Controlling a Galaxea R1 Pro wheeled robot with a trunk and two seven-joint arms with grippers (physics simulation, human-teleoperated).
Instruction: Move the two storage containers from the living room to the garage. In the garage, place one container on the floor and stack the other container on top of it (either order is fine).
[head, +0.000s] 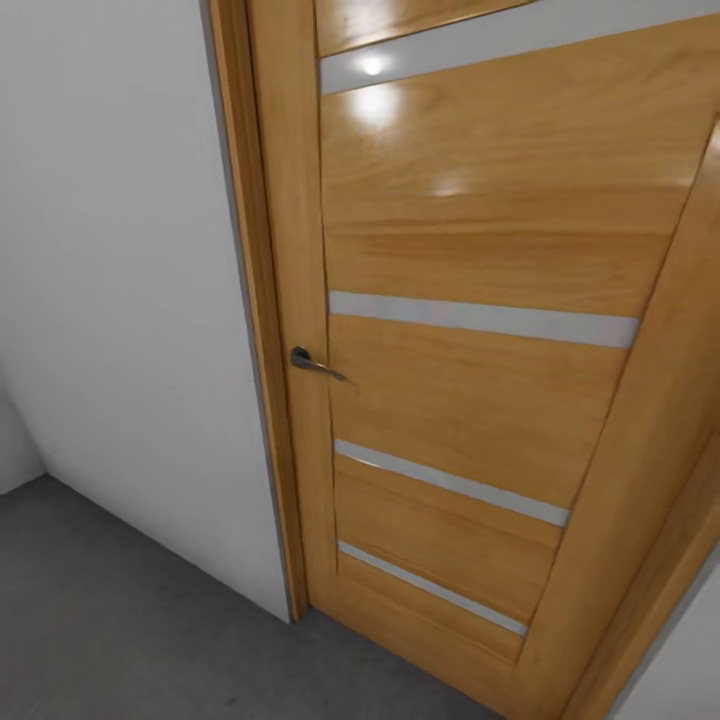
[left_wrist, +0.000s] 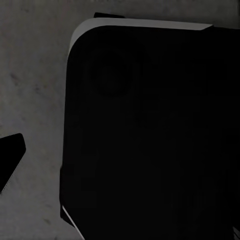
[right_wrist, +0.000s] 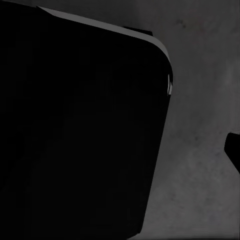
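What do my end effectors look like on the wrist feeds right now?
What looks like the left finger is a plain matte black wedge at the frame edge; the right finger is a similar black stub. No cables or markings are discernible. Each feed also has a large black rounded-corner body with a thin pale rim, above the dark grey floor.

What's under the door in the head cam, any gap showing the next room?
The wooden door is shut, its bottom edge meeting the dark grey floor. No gap can be made out, so whatever lies behind it is covered. A metal handle sits by the frame.
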